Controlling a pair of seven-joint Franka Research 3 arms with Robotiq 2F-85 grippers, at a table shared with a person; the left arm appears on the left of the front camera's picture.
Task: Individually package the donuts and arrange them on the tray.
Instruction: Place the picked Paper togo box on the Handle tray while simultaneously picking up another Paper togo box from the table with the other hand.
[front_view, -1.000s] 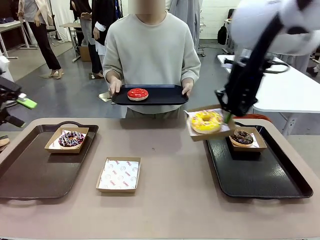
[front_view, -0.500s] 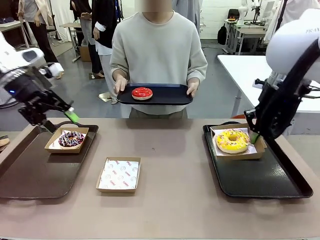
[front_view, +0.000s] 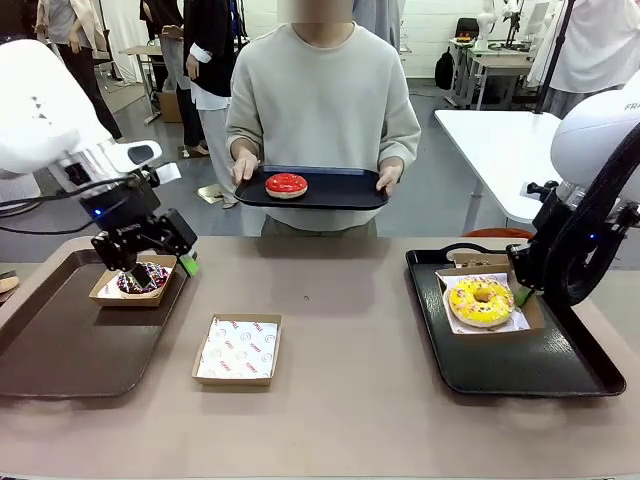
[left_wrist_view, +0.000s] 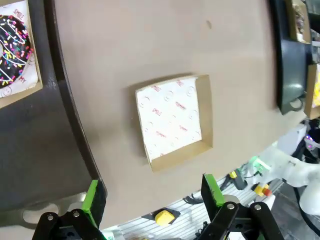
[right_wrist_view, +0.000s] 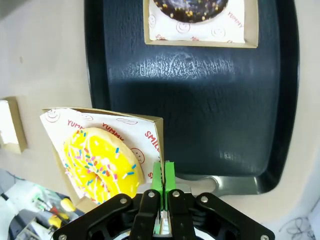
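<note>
My right gripper (front_view: 520, 292) is shut on the side wall of a cardboard box (right_wrist_view: 156, 131) that holds the yellow sprinkled donut (front_view: 482, 302) (right_wrist_view: 102, 165), low over the right black tray (front_view: 520, 365). I cannot tell whether the box touches the tray. Behind it sits a boxed dark chocolate donut (right_wrist_view: 192, 10). My left gripper (front_view: 155, 265) (left_wrist_view: 152, 195) hangs open high up, to the right of the boxed chocolate donut with sprinkles (front_view: 138, 279) (left_wrist_view: 12, 37) on the left tray (front_view: 70, 345). A person holds a small black tray (front_view: 340, 190) bearing the red donut (front_view: 286, 184).
An empty paper-lined box (front_view: 237, 349) (left_wrist_view: 175, 120) lies on the table between the two trays. The person stands at the far edge. A white table (front_view: 490, 150) is behind on the right.
The right gripper carried the yellow donut's box down and forward over the right tray. The left arm swung in from the left to hover to the right of the sprinkled chocolate donut's box.
</note>
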